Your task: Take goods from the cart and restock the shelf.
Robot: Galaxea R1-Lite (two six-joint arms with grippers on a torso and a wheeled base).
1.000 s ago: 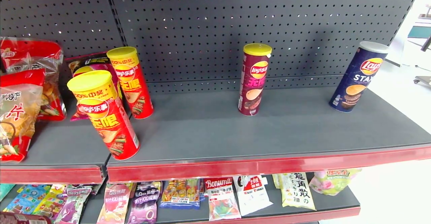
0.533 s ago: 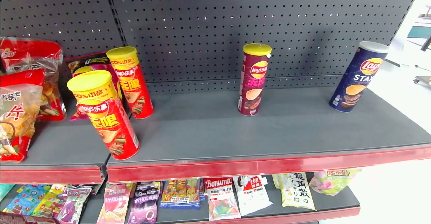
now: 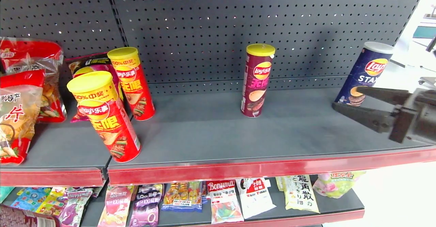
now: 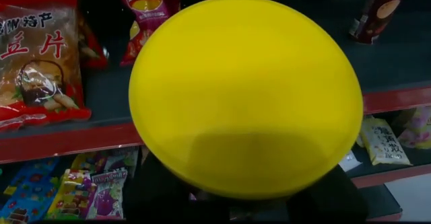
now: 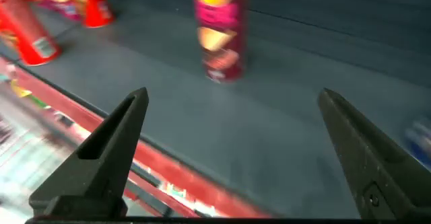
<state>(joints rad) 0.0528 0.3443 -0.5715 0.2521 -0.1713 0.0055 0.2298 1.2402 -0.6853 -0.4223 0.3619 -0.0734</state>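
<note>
A maroon crisp tube with a yellow plastic lid (image 4: 246,96) sits in the left claw (image 4: 236,207), low and out in front of the left end of the grey metal shelf with a red front lip (image 3: 238,167), below the level of that lip. The claw's dark fingers are closed against the tube's sides beneath the lid, which faces the wrist camera. By all appearances the restocking is at the carry-in step: the tube has yet to reach the shelf. The next move would call for lifting it over the front lip and setting it down upright, most sensibly in the open stretch near the standing maroon tube with a yellow lid (image 3: 257,80), which is midway along the shelf toward the back edge. The right claw (image 3: 347,98) hangs spread wide and empty over the shelf's right end, just in front of the dark blue tube with a pale grey lid (image 3: 369,70) by the back right corner, close enough to tip it if swung carelessly. Four tubes stand on the shelf in all: that maroon one, the blue one and two red tubes with yellow lids, one near the front edge (image 3: 104,116) and one behind it (image 3: 131,84). Three snack bags (image 3: 20,114) crowd the left end. On the lower shelf (image 3: 340,215) lies a row of small sweet packets (image 3: 221,199), overlapping too much to count.
</note>
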